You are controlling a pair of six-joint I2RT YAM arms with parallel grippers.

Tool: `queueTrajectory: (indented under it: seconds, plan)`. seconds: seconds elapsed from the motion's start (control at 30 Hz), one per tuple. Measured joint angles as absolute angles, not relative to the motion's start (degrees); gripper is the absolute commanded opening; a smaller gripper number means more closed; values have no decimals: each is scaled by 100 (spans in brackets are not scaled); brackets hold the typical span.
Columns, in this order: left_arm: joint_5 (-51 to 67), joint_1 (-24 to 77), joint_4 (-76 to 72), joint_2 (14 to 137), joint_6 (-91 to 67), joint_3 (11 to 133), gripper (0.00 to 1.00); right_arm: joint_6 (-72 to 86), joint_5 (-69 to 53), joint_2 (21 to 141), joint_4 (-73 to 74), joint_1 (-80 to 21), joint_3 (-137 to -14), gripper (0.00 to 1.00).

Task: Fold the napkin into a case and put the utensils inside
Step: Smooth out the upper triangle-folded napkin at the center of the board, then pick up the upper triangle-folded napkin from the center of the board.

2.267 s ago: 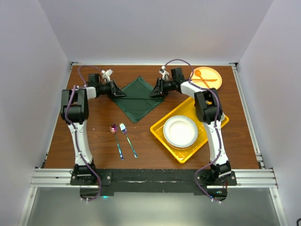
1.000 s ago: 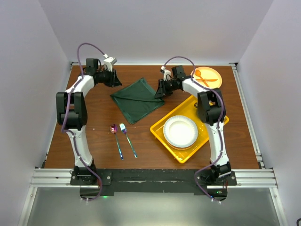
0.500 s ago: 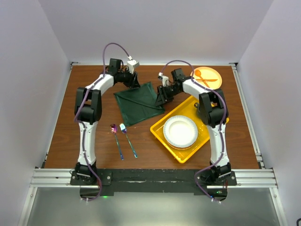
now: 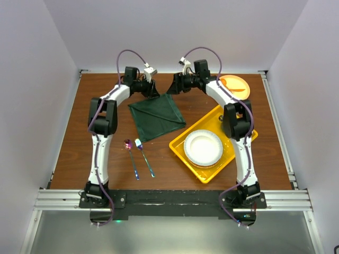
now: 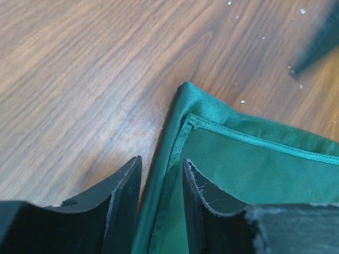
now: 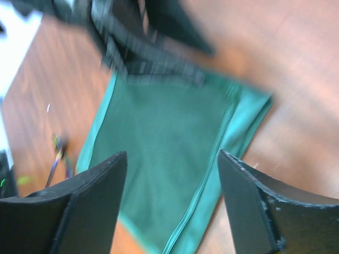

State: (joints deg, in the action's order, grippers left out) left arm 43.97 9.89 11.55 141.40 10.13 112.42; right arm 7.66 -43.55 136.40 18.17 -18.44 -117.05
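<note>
The dark green napkin (image 4: 156, 117) lies folded in a rough square on the wooden table. My left gripper (image 4: 152, 91) sits low at its far corner. In the left wrist view its jaws (image 5: 162, 160) stand slightly apart astride the folded napkin edge (image 5: 254, 169), which lies flat on the wood, so it is open. My right gripper (image 4: 174, 87) hovers just beyond the napkin's far edge. The right wrist view, blurred, shows it (image 6: 172, 153) wide open above the napkin (image 6: 169, 127) with nothing between the fingers. The iridescent spoon (image 4: 128, 151) and fork (image 4: 143, 156) lie side by side nearer me.
A yellow tray (image 4: 180, 144) holding a white plate (image 4: 203, 147) sits right of the napkin. An orange plate (image 4: 237, 84) with orange utensils is at the far right corner. Both arms' forearms reach toward the table's middle.
My left gripper moved right from the napkin's left corner to its far corner, then opened slightly. My right gripper opened wide and pulled back off the napkin's right corner.
</note>
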Motion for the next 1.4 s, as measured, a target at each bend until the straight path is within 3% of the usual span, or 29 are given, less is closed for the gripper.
queueTrajectory:
  seconds: [0.23,0.43,0.57,0.93,1.27,1.33,1.4]
  plan:
    - [4569,1004,1138,14296,904,11284,31,1170,-4007,14337,1135,-1798,-12042,79]
    - [4619,1050,1247,14370,891,11375,16,1402,-3962,14682,969,-1793,-12084,79]
    - [4635,1070,1275,14379,919,11424,0,1518,-3962,14698,888,-1793,-12086,79]
    - [4635,1199,1013,14055,1686,10851,0,1844,-4375,15052,650,-1791,-12444,69]
    - [4602,1295,709,13561,2093,10315,0,2067,-4746,15139,609,-1789,-12442,44]
    - [4602,1295,663,13537,2167,10289,0,2095,-4810,15189,611,-1789,-12442,43]
    - [4602,1295,624,13500,2209,10210,0,2123,-4908,15238,604,-1789,-12442,47]
